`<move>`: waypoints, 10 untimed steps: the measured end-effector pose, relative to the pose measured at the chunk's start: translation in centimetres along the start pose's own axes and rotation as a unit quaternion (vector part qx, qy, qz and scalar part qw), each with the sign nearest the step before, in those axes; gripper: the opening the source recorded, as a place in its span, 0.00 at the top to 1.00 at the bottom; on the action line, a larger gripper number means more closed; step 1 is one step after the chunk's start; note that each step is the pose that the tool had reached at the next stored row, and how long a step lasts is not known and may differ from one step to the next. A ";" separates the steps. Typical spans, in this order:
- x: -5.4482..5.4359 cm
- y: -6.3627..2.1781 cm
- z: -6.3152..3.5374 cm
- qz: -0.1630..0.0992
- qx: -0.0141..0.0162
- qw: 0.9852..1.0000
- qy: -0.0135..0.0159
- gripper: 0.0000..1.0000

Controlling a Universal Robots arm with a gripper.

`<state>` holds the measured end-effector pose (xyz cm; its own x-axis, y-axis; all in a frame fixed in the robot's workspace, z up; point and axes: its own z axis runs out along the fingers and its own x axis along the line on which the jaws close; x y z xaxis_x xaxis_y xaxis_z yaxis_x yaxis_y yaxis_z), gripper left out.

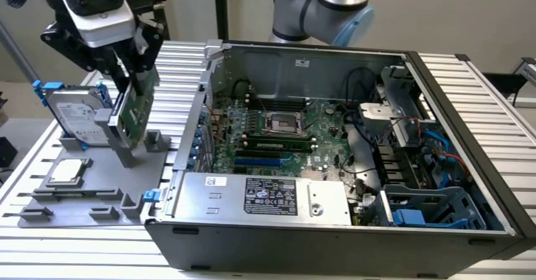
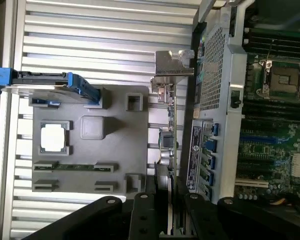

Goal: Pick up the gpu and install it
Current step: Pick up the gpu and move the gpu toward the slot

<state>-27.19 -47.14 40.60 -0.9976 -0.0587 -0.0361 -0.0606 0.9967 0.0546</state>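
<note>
Gripping: the end effector (image 1: 130, 73) pinches the gpu (image 1: 135, 110) by its upper edge, with its fingers (image 2: 140, 210) pressed against the two faces.
Gpu: stands on edge, slightly tilted, over the grey fixture (image 1: 84, 198) at the exterior view's left of the open computer case (image 1: 335, 236). Its silver bracket end hangs lowest. I cannot tell whether it is clear of the fixture.
Step in hand, as judged: the pick-up. A pull straight along the card's own plane should avoid snagging the fixture posts, and so thin a board wants a square, firm pinch.
Neighbours: the hard drive (image 1: 75, 110) is just beside the card, and the CPU chip (image 1: 69, 172) is seated nearby.
Counter (image 1: 477, 85): ribbed aluminium slats, carrying the fixture and the case.
Room: pale wall, with dark posts behind.
</note>
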 end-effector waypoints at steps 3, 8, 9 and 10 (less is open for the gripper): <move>-1.3 0.00 -1.30 0.000 0.000 1.000 0.002 0.73; -3.7 -0.04 -3.00 0.000 0.000 1.000 0.006 0.73; -4.1 -0.06 -3.23 0.000 0.000 1.000 0.007 0.73; -4.6 -0.08 -3.40 0.000 0.000 1.000 0.008 0.73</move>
<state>-22.73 -47.14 44.16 -0.9981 -0.0587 -0.0204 -0.0598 0.9967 0.0555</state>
